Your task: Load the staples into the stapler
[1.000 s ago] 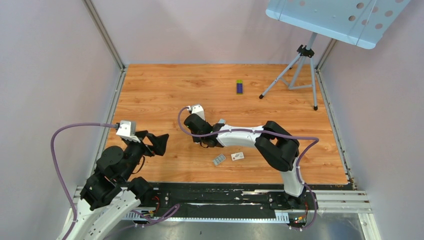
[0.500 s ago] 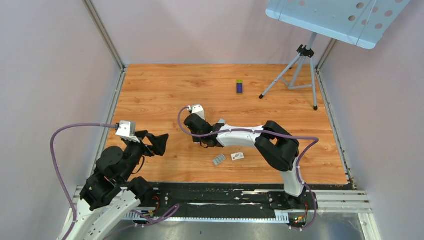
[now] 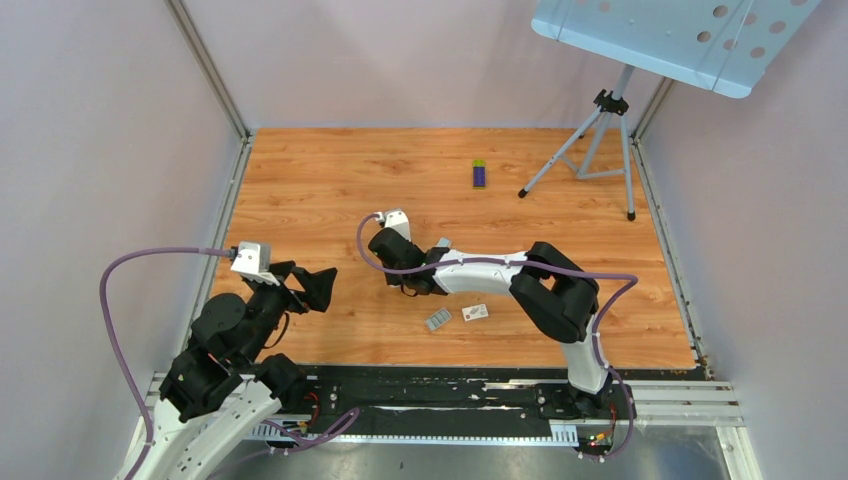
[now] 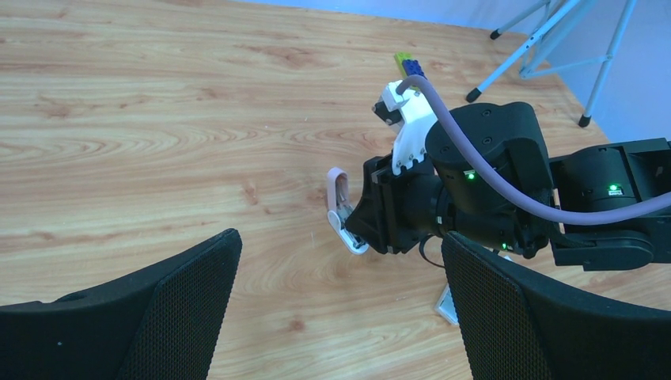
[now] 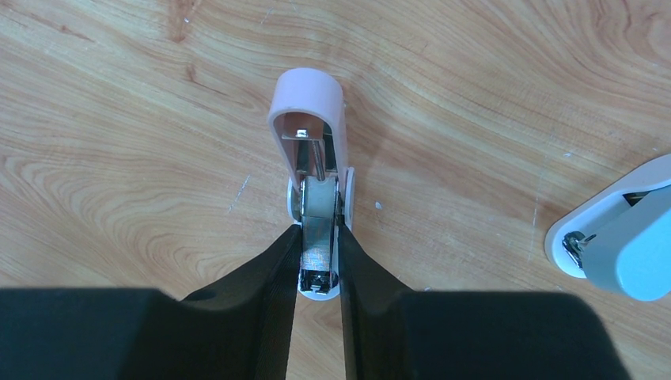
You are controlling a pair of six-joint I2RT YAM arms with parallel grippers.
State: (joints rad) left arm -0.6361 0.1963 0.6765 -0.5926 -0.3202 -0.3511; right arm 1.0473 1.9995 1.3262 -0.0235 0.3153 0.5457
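Wood-grain table (image 3: 300, 180), enclosed by pale walls; contents as follows.

1. Staples (image 3: 438, 320): small flat grey metal block with a ridged top. It lies flat on the table near the front edge, just left of a white card (image 3: 476, 312) and apart from it. Long axis diagonal, running from near-left to far-right. Nothing touches it.

2. Pink stapler (image 5: 312, 103): pink lid swung open, white base, bare metal channel showing down the middle. It sits left of centre on the table, farther back than the staples. Long axis in line with the fingers holding it, with the lid's rounded end pointing away from the wrist, toward the far side of the table. Whether the base rests on the wood cannot be told.

3. Right end effector (image 5: 318, 265): closed on the pink stapler, one black finger on each side of the channel.

4. Left end effector (image 3: 322, 287): jaws wide apart, holding nothing, at the left of the table and well apart from the stapler.

5. Blue-grey stapler (image 5: 617, 245): white base, lying just right of the held one.

6. Purple-and-green box (image 3: 479, 173): far centre.

7. Tripod stand (image 3: 600, 140): far right corner.
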